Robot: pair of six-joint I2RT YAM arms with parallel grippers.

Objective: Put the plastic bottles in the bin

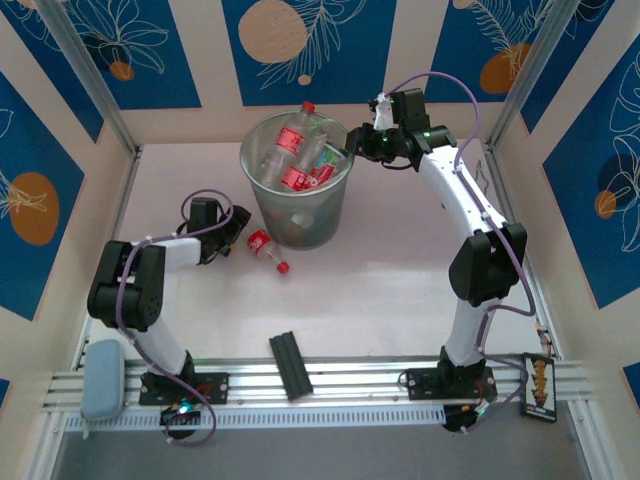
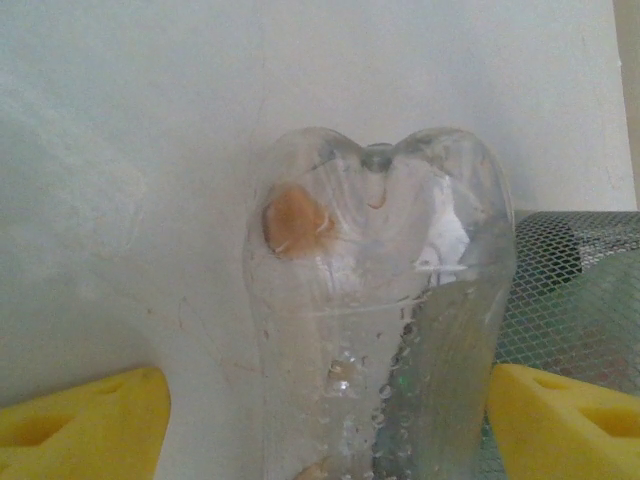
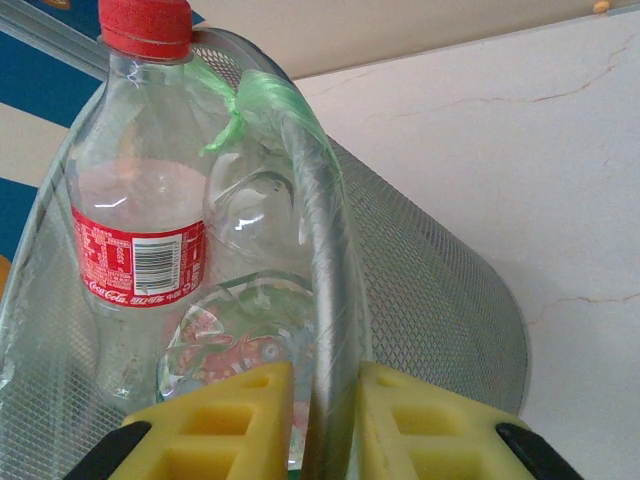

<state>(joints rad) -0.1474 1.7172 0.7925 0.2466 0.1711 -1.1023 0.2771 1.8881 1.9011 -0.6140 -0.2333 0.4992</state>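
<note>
My left gripper (image 1: 240, 230) stands wide astride the red-labelled bottle (image 1: 266, 249), which lies on the counter (image 1: 400, 310) just beside the bin (image 1: 258, 200). Its long axis runs lengthwise between my fingers (image 2: 90, 420), so a plain squeeze should take it. My right gripper (image 3: 325, 400) pinches the bin's rim.

- Your left arm (image 1: 180, 250) and right arm (image 1: 450, 190) are built alike in the top view: smooth white links between bulky black joint housings.
- Thin purple cables (image 1: 440, 75) loop along both arms.
- Your left fingers (image 2: 80, 430) are yellow wedges with moulded hollows.
- Your right fingers (image 3: 230, 425) match them, with yellow ribbed pockets and black corners at the lower edge of the frame.
</note>
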